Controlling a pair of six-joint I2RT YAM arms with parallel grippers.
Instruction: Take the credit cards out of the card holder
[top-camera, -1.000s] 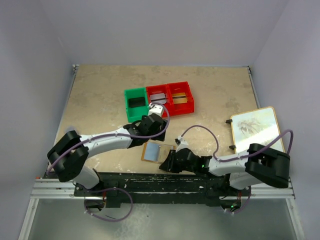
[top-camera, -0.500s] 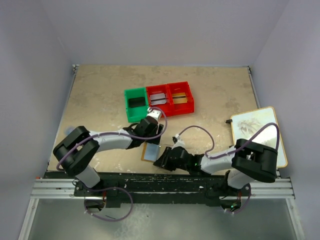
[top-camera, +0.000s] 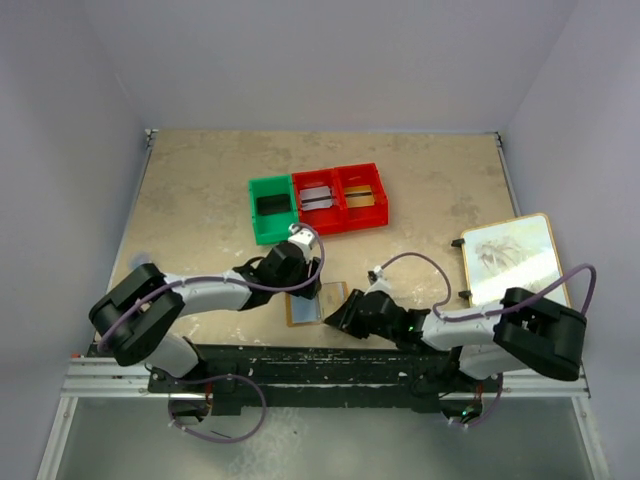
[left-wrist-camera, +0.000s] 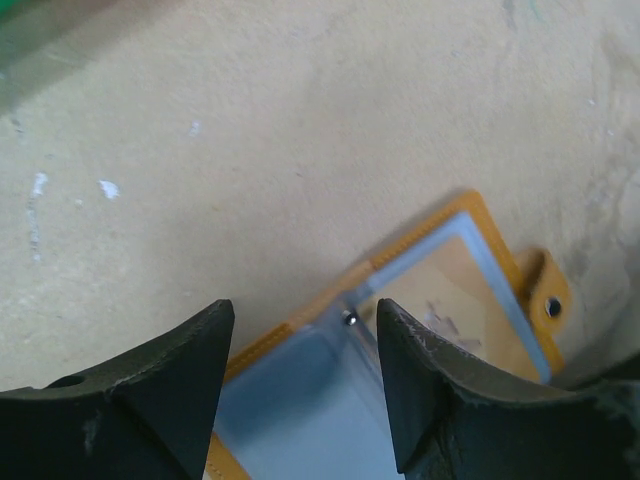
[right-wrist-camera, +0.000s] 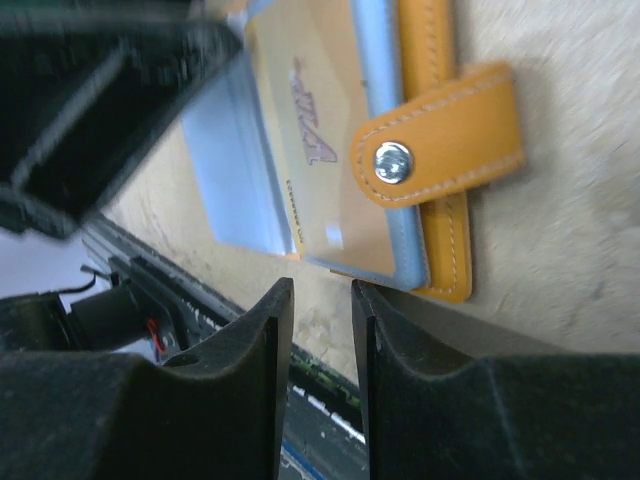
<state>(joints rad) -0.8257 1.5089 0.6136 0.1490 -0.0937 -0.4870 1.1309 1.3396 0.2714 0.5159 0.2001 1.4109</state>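
The card holder (top-camera: 306, 306) lies open near the table's front edge, orange-tan with pale blue-grey pockets. In the left wrist view the card holder (left-wrist-camera: 300, 400) lies under my open, empty left gripper (left-wrist-camera: 305, 335), which hovers over its fold. A gold-tan credit card (left-wrist-camera: 450, 300) sits in the pocket by the tab clasp (left-wrist-camera: 545, 297). In the right wrist view the same card (right-wrist-camera: 320, 140) and the clasp (right-wrist-camera: 440, 150) show. My right gripper (right-wrist-camera: 320, 295) is narrowly open and empty, just off the holder's near edge. In the top view the left gripper (top-camera: 300, 278) and right gripper (top-camera: 338, 312) flank the holder.
A green bin (top-camera: 272, 208) and two red bins (top-camera: 340, 197) stand behind; the red ones hold a grey card (top-camera: 316, 196) and a gold-tan card (top-camera: 362, 199). A white tan-edged board (top-camera: 515, 265) lies at the right. The table's front rail (top-camera: 320, 365) is close.
My left gripper has come down and forward over the card holder. My right gripper moved in to the holder's right side, then drew back slightly to the right. The holder shifted a little.
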